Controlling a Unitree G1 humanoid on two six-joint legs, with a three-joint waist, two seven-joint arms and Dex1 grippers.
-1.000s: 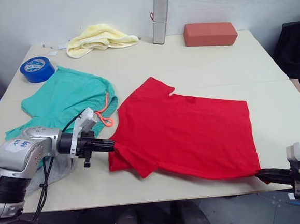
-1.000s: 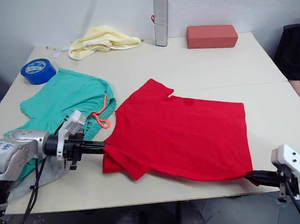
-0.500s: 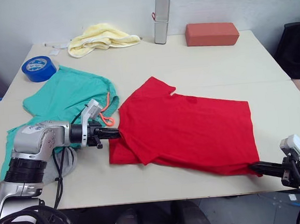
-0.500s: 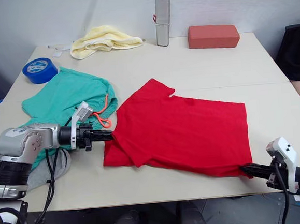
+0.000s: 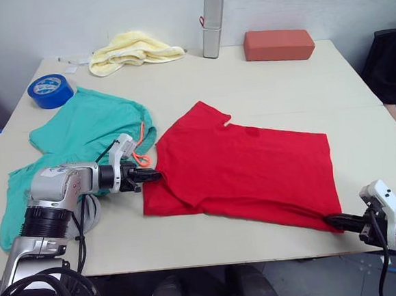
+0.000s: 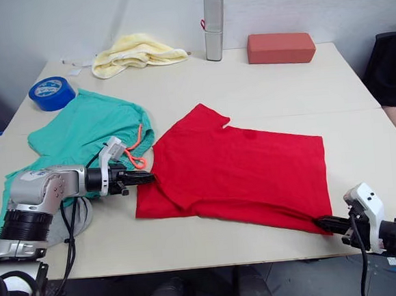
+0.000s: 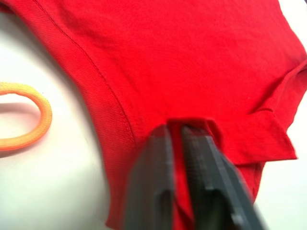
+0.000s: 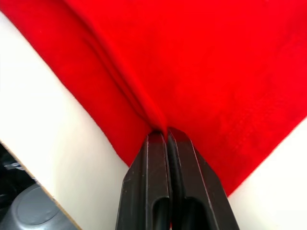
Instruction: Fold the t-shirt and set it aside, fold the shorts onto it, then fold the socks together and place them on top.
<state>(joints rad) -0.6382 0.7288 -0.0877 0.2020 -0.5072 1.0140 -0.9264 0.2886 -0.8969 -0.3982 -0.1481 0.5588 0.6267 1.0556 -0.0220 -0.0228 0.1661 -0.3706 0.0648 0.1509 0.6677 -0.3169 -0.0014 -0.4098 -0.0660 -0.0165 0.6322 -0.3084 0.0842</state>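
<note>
The red t-shirt (image 5: 247, 168) lies spread on the table's middle and right. My left gripper (image 5: 156, 175) is shut on its left edge near the sleeve; the left wrist view shows a fold of red cloth (image 7: 192, 125) pinched between the fingers (image 7: 156, 182). My right gripper (image 5: 329, 221) is shut on the shirt's near right corner at the table's front edge, and the right wrist view has red fabric (image 8: 158, 125) caught between its fingers. The teal shorts (image 5: 81, 140) with an orange drawstring (image 5: 141, 152) lie to the left. A grey sock (image 5: 88, 211) peeks out under my left arm.
A blue tape roll (image 5: 49, 91) sits at the far left. A pale yellow towel (image 5: 132, 49), a grey cylinder (image 5: 211, 23) and a red-brown block (image 5: 278, 45) line the back edge. The table's front edge (image 5: 214, 260) runs just below the shirt.
Both grippers have drawn the shirt's near edge further up the table, doubling the cloth along that side. My left gripper has moved right and back; the right one has moved inward.
</note>
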